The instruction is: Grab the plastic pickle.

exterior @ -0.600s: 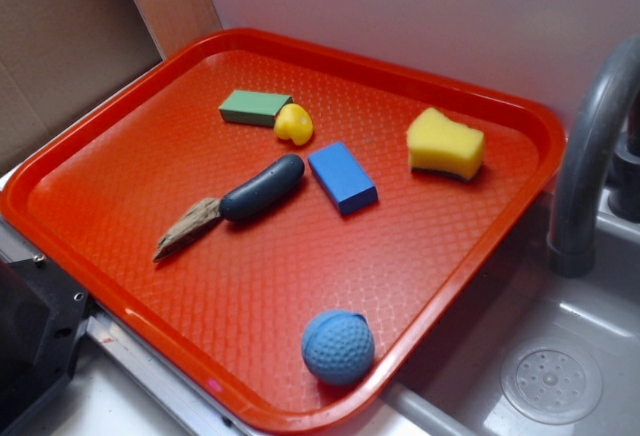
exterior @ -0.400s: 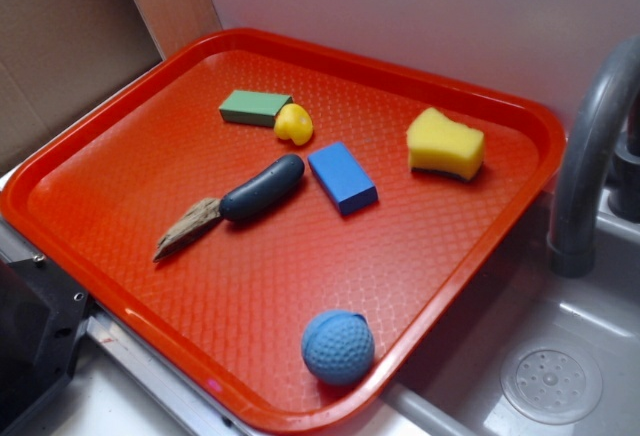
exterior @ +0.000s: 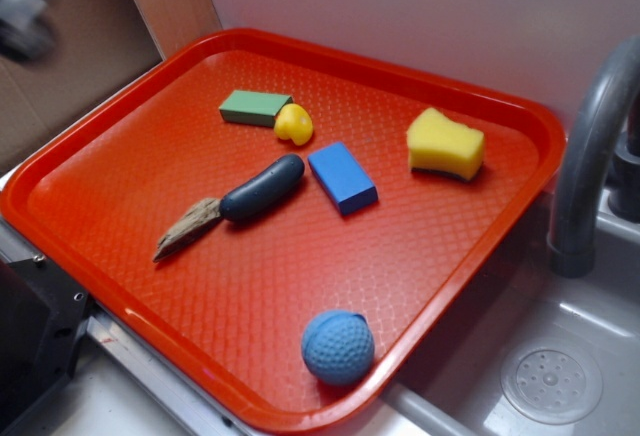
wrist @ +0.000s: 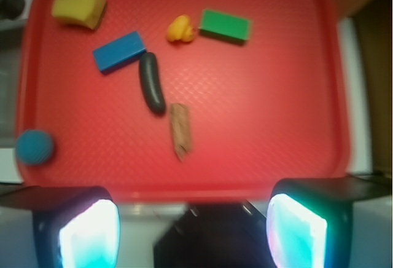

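Even, soft light on the exterior view, faint shadows under the objects; a blurred shape smears the top-left corner. Wrist view is soft, both finger pads (wrist: 89,234) glaring white-cyan.

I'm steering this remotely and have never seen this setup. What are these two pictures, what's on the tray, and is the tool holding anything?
One picture is a fixed side camera; the other rides on the robot arm's wrist and looks straight down. The two glowing pads at the bottom of the wrist view are the fingers of the tool; they stand wide apart, well above the tray, holding nothing.

On the red tray lie the plastic pickle, a dark rounded piece, with a brown sliver at one end and a blue block beside the other. There are also a green block, a small yellow toy, a yellow sponge and a blue ball. A sink sits beside the tray.
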`<state>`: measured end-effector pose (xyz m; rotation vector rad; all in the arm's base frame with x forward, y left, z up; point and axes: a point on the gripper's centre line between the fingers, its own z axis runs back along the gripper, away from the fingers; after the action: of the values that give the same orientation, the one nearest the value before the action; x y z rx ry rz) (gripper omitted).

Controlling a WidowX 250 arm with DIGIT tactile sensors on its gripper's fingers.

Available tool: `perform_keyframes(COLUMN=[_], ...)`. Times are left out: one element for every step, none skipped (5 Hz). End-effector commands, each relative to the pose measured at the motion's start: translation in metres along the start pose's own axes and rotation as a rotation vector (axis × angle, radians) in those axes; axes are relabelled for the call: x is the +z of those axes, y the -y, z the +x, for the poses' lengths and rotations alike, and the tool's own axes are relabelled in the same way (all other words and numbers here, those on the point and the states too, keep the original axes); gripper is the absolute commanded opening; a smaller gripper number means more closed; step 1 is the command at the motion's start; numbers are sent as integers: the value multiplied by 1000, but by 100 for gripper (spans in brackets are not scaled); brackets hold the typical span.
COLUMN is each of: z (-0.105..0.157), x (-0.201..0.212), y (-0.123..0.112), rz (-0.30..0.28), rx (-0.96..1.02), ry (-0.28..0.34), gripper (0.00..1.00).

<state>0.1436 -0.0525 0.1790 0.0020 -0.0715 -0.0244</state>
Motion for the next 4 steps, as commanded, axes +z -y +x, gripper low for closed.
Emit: perform_keyframes(z=[23,41,59,83], x=[-94,-121,-146,-157], y=[58,41,20,4], rz=[13,-30,-33,-61], rx=[-170,-157,-135,-119], ry=[107,133,117,76], gripper=[100,100,100,100])
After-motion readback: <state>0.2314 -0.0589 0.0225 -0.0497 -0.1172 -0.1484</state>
